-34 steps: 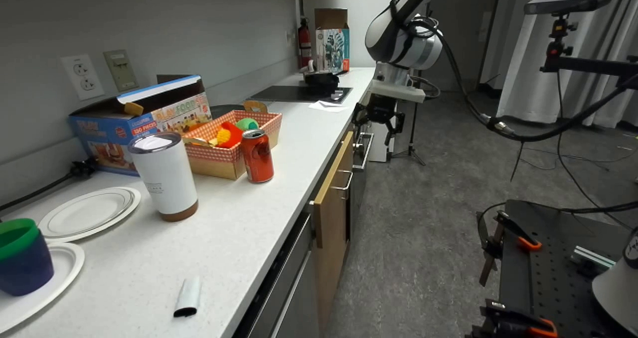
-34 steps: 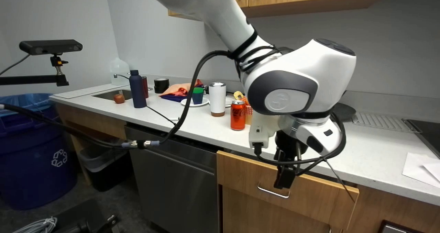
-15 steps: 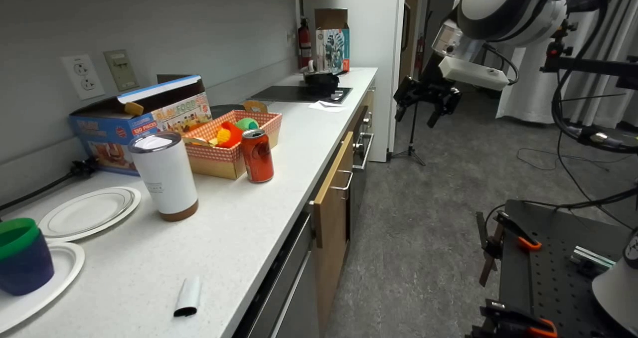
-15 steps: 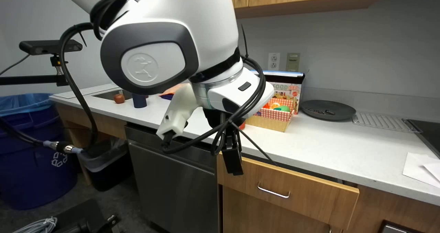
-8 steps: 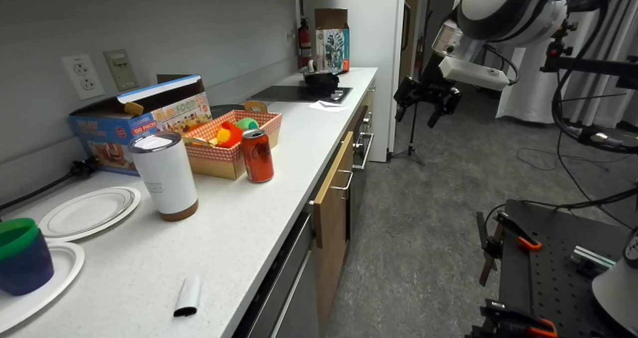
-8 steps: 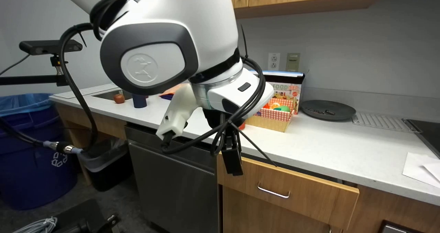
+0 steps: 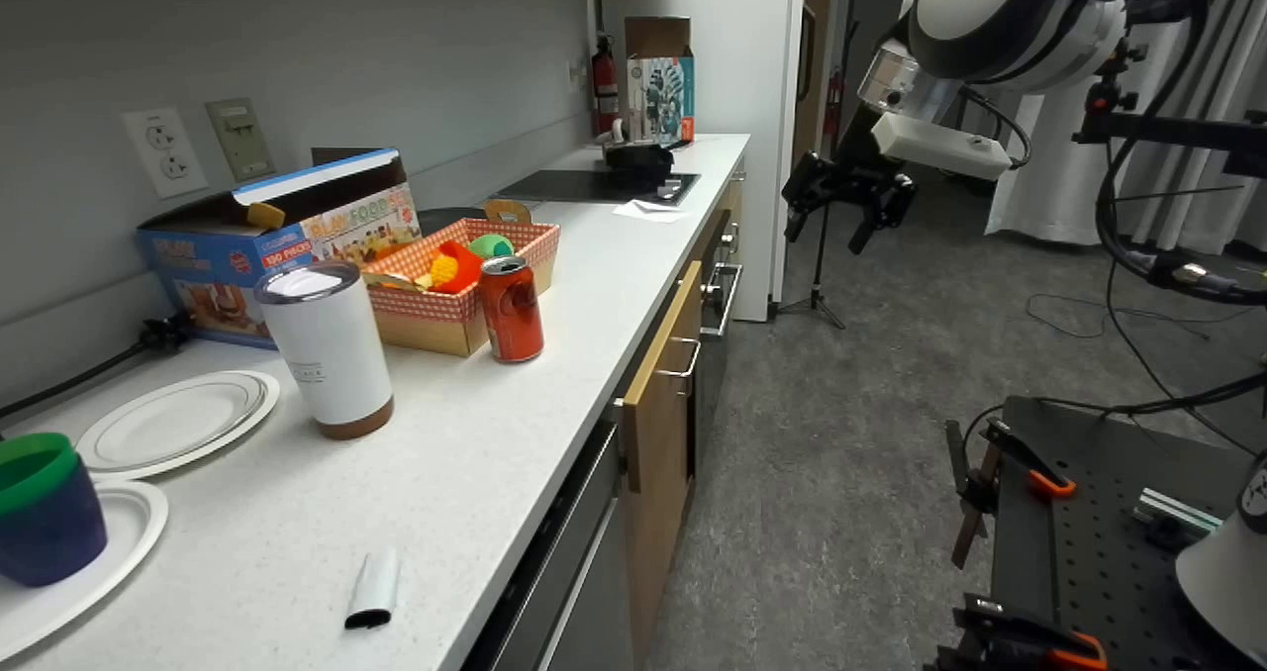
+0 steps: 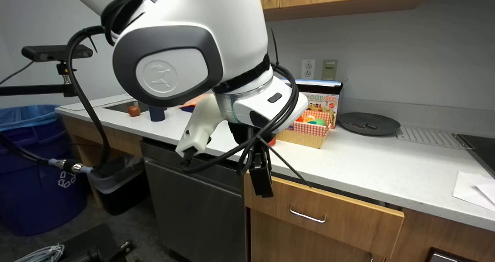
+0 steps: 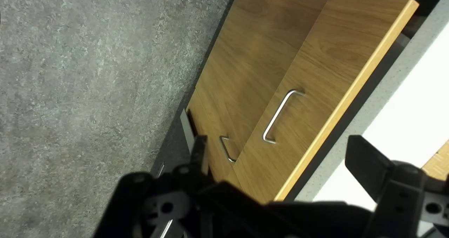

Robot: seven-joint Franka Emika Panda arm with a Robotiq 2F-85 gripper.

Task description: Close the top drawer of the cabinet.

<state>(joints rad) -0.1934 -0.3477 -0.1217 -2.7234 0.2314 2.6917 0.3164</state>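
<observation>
The top drawer's wooden front [image 8: 348, 219] stands a little out from the cabinet, with a dark gap under the pale countertop [image 8: 371, 165]. The drawer front also shows in an exterior view [image 7: 653, 414] and, slanted, in the wrist view [image 9: 326, 66]. Its silver bar handle [image 8: 307, 217] is at the middle of the front. The drawer's inside is hidden. The cabinet's lower wooden front [image 8: 294, 242] is flush behind it. My gripper [image 7: 827, 240] is open and empty, in the air out from the counter. In the wrist view my gripper [image 9: 277, 138] has fingers wide apart, touching nothing.
A red can [image 7: 511, 310], white tumbler [image 7: 332, 354] and checkered basket [image 7: 436, 300] stand on the countertop. A dishwasher [image 8: 193, 208] adjoins the drawer. A black pan [image 8: 369, 123] and papers [image 8: 477, 188] lie along the counter. A black robot table [image 7: 1119, 513] stands across the aisle.
Since 2.3 s ago the arm and gripper have swung away from the counter and drawer front. Over the last second nothing has visibly moved. The drawer stands as before.
</observation>
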